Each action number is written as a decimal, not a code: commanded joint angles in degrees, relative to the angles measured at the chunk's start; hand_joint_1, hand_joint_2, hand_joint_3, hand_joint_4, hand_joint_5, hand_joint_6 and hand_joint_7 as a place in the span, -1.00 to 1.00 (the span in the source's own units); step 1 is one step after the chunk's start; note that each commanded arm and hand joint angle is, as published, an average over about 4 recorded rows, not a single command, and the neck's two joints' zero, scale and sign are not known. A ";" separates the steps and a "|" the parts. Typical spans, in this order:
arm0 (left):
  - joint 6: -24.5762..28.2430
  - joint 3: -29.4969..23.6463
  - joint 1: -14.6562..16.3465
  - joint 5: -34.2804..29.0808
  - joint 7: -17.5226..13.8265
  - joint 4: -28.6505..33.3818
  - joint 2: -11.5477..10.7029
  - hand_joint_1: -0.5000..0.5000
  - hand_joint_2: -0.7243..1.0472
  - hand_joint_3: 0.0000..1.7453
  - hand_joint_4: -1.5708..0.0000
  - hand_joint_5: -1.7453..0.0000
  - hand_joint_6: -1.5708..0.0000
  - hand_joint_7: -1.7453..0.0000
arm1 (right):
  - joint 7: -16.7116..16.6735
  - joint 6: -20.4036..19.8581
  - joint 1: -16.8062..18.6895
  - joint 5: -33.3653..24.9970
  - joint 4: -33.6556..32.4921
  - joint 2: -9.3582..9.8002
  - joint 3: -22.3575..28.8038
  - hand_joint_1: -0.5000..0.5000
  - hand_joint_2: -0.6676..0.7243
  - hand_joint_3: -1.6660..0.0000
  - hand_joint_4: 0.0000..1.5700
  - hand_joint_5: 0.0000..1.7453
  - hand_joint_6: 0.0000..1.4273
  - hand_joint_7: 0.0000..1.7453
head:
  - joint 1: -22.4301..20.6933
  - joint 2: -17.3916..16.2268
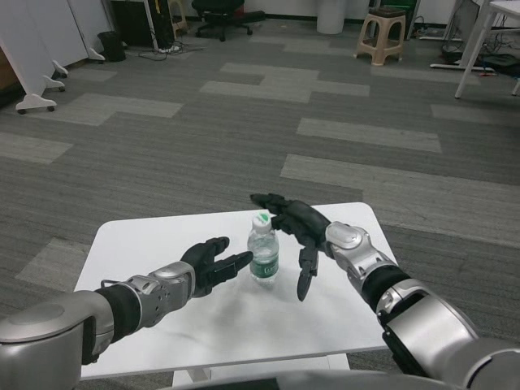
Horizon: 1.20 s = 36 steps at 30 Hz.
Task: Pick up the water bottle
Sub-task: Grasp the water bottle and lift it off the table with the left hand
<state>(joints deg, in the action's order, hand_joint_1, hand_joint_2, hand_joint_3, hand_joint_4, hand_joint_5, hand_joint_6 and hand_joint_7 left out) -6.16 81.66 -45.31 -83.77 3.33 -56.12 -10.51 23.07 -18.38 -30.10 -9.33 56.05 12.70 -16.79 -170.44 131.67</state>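
White table [162, 236] on grey patchwork carpet [268, 130]; well beyond it a beige plastic stool [382, 34] to the far right, a black office chair [221, 15] straight back, a black bin [111, 45] and white wheeled panels [36, 49] far left.

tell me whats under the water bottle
The water bottle stands upright on the white table; nothing else shows beneath it. The spot under its base is covered. Both hands flank it.
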 commanded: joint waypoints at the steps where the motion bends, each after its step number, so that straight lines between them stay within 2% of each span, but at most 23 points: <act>1: -4.21 -4.25 2.40 4.69 -1.77 0.29 -2.52 1.00 1.00 -0.90 1.00 0.41 1.00 1.00 | 0.28 0.60 -1.62 -0.51 -0.04 -0.93 -1.76 -0.33 1.00 0.88 -1.00 0.00 -1.00 -0.92 | 0.03 -0.29; 4: -6.71 -9.10 4.92 8.98 -3.19 2.12 -4.47 1.00 1.00 -0.90 1.00 0.41 1.00 1.00 | 0.35 0.58 -1.58 -0.65 -0.41 -1.59 -3.03 -0.33 1.00 0.88 -1.00 0.00 -1.00 -0.92 | -0.17 -0.64; 8: -7.37 -16.49 8.13 15.04 -4.25 6.25 -7.02 1.00 1.00 -0.90 1.00 0.53 1.00 1.00 | 0.66 0.63 -1.45 -0.69 -0.59 -2.07 -4.13 -0.33 1.00 0.90 -1.00 0.00 -1.00 -0.92 | -0.49 -0.83; 14: -7.64 -23.61 11.08 19.97 -4.29 10.68 -8.96 1.00 1.00 -0.88 1.00 0.53 1.00 1.00 | 0.83 0.63 -0.79 -0.78 -0.59 -2.55 -4.13 -0.33 1.00 0.90 -1.00 0.00 -1.00 -0.92 | -0.66 -0.98; 18: -7.90 -25.23 11.69 20.76 -4.29 12.31 -9.48 1.00 1.00 -0.88 1.00 0.53 1.00 1.00 | 1.10 0.54 -0.22 -0.78 -0.85 -2.82 -4.53 -0.33 1.00 0.90 -1.00 0.00 -1.00 -0.92 | -1.15 -1.06; 22: -8.01 -25.78 11.82 21.20 -4.25 12.71 -9.73 1.00 1.00 -0.85 1.00 0.41 1.00 1.00 | 1.93 0.54 0.73 -0.78 -0.92 -3.32 -4.81 -0.31 1.00 0.90 -1.00 0.00 -1.00 -0.92 | -1.10 -1.04; 25: -8.12 -25.98 11.82 21.20 -4.25 12.93 -9.97 1.00 1.00 -0.90 1.00 0.50 1.00 1.00 | 3.03 0.54 1.72 -0.78 -0.98 -3.74 -4.84 -0.25 1.00 0.90 -1.00 0.00 -1.00 -0.92 | -1.06 -1.07; 29: -8.16 -26.02 11.58 21.28 -4.20 12.95 -10.21 1.00 1.00 -0.90 1.00 0.41 1.00 1.00 | 3.67 0.54 2.46 -0.78 -1.20 -4.20 -5.23 -0.25 1.00 0.90 -1.00 0.00 -1.00 -0.92 | -0.78 -1.35; 36: -8.16 -25.45 11.12 21.28 -4.20 12.88 -10.80 1.00 1.00 -0.88 1.00 0.47 1.00 1.00 | 3.80 0.56 3.54 -0.78 -1.20 -4.53 -6.59 -0.25 1.00 0.90 -1.00 0.00 -1.00 -0.92 | -0.77 -1.85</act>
<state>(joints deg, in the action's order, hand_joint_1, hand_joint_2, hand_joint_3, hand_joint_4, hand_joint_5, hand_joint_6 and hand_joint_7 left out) -13.80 56.33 -33.60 -62.71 -0.77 -43.22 -20.66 26.68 -18.30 -27.02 -9.54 55.00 8.17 -23.32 -171.21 129.88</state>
